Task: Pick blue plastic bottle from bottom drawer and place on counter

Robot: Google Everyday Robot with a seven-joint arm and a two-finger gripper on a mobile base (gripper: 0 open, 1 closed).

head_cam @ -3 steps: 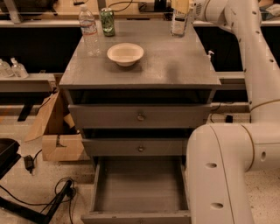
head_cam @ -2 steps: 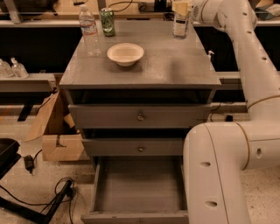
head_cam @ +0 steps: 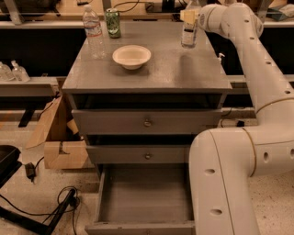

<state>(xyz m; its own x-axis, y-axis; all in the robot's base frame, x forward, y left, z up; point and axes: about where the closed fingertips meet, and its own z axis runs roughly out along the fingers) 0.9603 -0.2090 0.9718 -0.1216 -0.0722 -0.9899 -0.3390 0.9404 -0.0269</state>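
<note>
**Placing step.** Above the counter (head_cam: 151,75), with the bottom drawer (head_cam: 146,197) standing open, the gripper (head_cam: 190,14) hangs at the far right corner.
Its jaws seem clamped on the upright blue plastic bottle (head_cam: 189,34); we lower straight and release once the base rests.

The blue plastic bottle (head_cam: 189,31) — clear, pale label — is upright at the far right corner of the counter (head_cam: 174,69), its top clasped by the gripper (head_cam: 187,13); the bottom drawer (head_cam: 144,195) sits pulled open.
</note>
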